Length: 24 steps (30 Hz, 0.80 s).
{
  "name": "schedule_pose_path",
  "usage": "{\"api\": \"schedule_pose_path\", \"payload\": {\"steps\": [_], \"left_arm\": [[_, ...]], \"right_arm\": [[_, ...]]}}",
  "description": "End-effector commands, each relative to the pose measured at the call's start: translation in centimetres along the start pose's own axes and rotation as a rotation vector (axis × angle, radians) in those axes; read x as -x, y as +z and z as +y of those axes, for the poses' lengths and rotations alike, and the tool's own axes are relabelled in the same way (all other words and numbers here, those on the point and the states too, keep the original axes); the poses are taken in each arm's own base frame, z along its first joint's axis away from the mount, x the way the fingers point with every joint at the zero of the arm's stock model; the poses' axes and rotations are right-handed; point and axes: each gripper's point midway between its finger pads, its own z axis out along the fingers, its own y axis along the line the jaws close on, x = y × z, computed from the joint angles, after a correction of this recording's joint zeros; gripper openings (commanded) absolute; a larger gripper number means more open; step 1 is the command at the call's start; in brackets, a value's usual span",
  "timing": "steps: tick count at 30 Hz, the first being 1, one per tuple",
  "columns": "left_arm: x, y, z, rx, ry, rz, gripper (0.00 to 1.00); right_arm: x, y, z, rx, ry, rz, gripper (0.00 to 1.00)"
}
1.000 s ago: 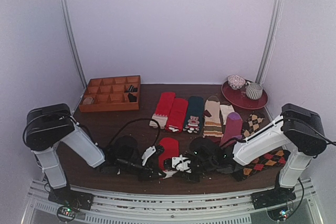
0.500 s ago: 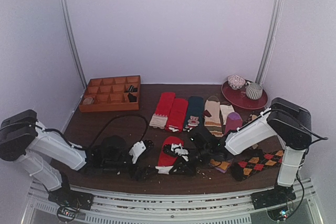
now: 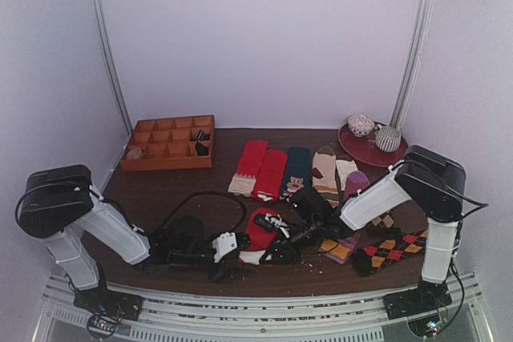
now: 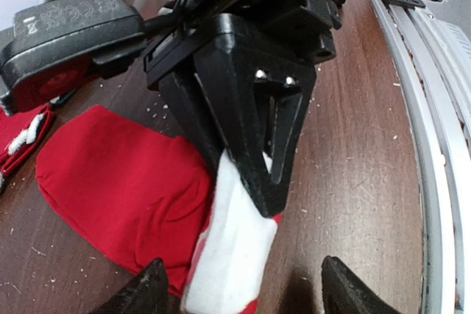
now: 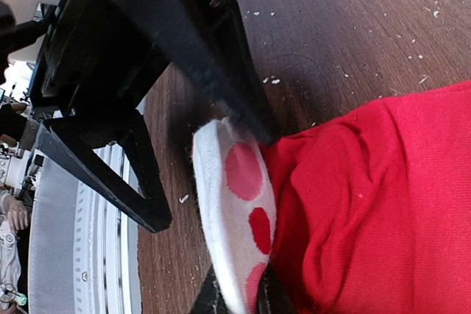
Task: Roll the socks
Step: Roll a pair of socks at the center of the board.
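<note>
left end effector (image 4: 243, 288), clamped shut a second ago, now stands spread and empty. right end effector (image 5: 237, 293) pinches the cream, red-spotted cuff at the lower centre of the overhead view. the socks (image 4: 118, 182), soft red knit, lie flat on the dark wood table (image 4: 353, 182); rolling looks barely begun.

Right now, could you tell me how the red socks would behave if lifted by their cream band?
Probably floppy: the red socks lie creased, so would likely drape from the right gripper. Probably light, being thin knit. Their cream band curls where pinched, so might slip.
</note>
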Motion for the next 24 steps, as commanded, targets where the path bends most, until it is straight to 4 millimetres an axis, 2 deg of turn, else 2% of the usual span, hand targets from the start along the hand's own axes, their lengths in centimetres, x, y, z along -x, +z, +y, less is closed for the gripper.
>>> {"api": "schedule_pose_path", "payload": {"steps": [1,6,7,14,21,24], "left_arm": [[3.2,1.0,0.2,-0.013,0.069,-0.102,0.64],[2.5,1.7,0.1,-0.026,0.048,-0.078,0.44],[2.4,1.6,0.1,-0.026,0.038,-0.076,0.43],[0.5,1.1,0.4,0.008,-0.004,-0.028,0.50],[0.0,0.1,1.0,0.057,-0.027,-0.030,0.44],[0.5,-0.2,1.2,0.052,-0.033,-0.052,0.43]], "right_arm": [[-9.8,0.0,-2.9,-0.118,0.272,0.278,0.09],[-9.8,0.0,-3.2,-0.126,0.269,0.285,0.09],[-9.9,0.0,-3.2,-0.124,0.269,0.285,0.09],[-9.9,-0.1,-3.3,-0.121,0.273,0.285,0.09],[-10.0,-0.1,-3.4,-0.124,0.275,0.291,0.09],[-10.1,-0.1,-3.4,-0.126,0.277,0.291,0.09]]}}
